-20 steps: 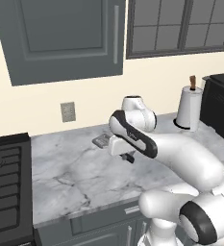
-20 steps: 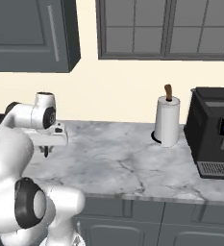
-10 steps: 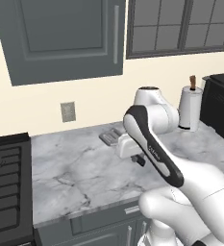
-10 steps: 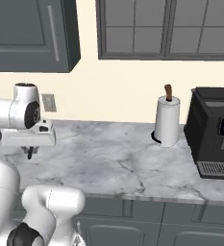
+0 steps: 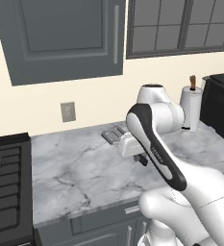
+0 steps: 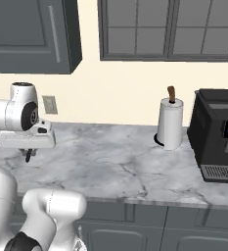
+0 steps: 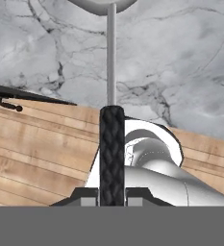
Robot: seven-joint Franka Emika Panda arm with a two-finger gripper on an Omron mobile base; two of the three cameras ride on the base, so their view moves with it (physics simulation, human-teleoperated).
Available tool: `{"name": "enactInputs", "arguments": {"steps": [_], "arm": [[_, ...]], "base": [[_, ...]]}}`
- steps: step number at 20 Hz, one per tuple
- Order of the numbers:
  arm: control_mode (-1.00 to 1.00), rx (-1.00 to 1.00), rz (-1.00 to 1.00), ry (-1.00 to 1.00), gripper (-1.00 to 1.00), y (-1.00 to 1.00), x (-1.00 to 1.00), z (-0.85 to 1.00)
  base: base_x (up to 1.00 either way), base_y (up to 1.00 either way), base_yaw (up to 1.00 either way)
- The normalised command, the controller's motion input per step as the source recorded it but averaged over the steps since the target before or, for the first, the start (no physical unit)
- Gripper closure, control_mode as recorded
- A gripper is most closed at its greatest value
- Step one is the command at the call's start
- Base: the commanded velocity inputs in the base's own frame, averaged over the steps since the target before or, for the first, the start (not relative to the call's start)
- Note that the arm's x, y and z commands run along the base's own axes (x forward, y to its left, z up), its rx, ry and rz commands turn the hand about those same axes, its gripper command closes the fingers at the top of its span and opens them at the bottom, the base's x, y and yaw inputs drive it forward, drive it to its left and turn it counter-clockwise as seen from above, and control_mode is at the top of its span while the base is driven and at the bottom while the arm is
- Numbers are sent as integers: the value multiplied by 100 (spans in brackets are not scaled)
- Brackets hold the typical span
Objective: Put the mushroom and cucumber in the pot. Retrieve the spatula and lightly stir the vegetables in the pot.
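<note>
Two fingertips of the gripper are closed on the black handle of the spatula. Its thin metal shaft points over the marble counter. Paper towel roll and black coffee machine stand close together.

1. Your gripper holds the spatula between its jaws, handle running straight ahead from them.
2. Beyond the handle, the counter lies under the jaws.
3. The paper towel roll stands well off to the right of the gripper, the coffee machine just beyond it.
4. The stove sits left of the gripper, an outlet on the wall behind.
</note>
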Motion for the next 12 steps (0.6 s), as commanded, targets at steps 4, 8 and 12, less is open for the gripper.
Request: {"name": "enactInputs", "arguments": {"steps": [4,8,12], "arm": [[-100,0,0,0,100,0,0,0],[100,0,0,0,100,0,0,0],[100,0,0,0,100,0,0,0]], "base": [[0,0,0],[-34,10,0],[-57,53,1]]}}
